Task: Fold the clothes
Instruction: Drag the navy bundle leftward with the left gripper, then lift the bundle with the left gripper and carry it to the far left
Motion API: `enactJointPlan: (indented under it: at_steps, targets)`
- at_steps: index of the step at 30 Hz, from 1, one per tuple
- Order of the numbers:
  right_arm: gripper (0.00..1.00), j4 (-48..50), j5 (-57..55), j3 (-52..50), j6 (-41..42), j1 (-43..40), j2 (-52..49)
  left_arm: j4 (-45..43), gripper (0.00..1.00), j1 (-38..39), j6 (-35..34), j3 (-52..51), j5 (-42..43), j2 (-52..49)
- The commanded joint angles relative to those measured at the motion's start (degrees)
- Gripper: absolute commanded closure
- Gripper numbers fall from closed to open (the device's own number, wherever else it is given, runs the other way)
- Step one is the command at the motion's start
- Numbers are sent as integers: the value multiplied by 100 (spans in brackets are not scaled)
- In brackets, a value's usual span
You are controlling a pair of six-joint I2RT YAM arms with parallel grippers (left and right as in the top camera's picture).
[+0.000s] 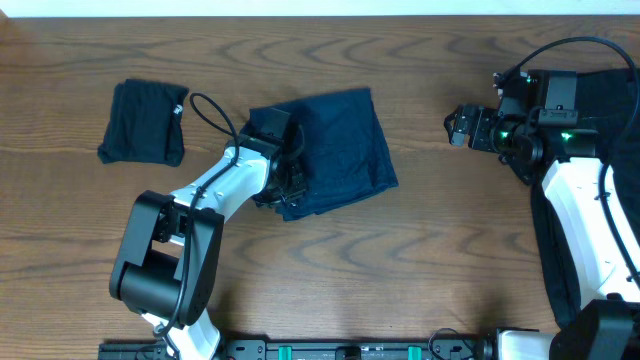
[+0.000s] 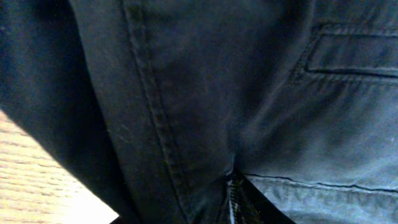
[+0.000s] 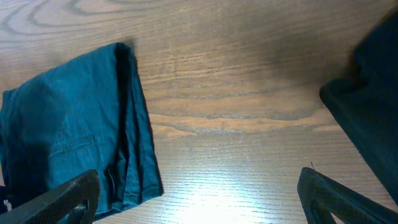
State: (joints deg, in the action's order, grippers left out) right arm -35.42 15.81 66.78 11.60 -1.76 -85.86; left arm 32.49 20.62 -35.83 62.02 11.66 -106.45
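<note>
The navy shorts [image 1: 340,145] lie folded in the middle of the table. My left gripper [image 1: 285,188] is at their lower left edge. The left wrist view is filled with the navy cloth [image 2: 261,112], showing a seam and a pocket welt. The cloth puckers between my fingertips [image 2: 233,199], and the gripper is still closing on it. My right gripper [image 1: 458,127] is open and empty over bare wood to the right of the shorts. In the right wrist view the shorts [image 3: 62,124] lie at the left, beyond the spread fingers [image 3: 199,199].
A folded black garment [image 1: 145,122] lies at the far left of the wooden table [image 1: 430,250]. More black cloth [image 1: 612,85] lies at the right edge behind the right arm, and shows in the right wrist view [image 3: 373,112].
</note>
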Motion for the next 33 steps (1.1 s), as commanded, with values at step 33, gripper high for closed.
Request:
enactJointPlan:
  at_steps: [33]
  targets:
    - [1, -17, -20, -9, 17, -42, -7, 275, 94, -1495, 3956, 365, -2092, 2118]
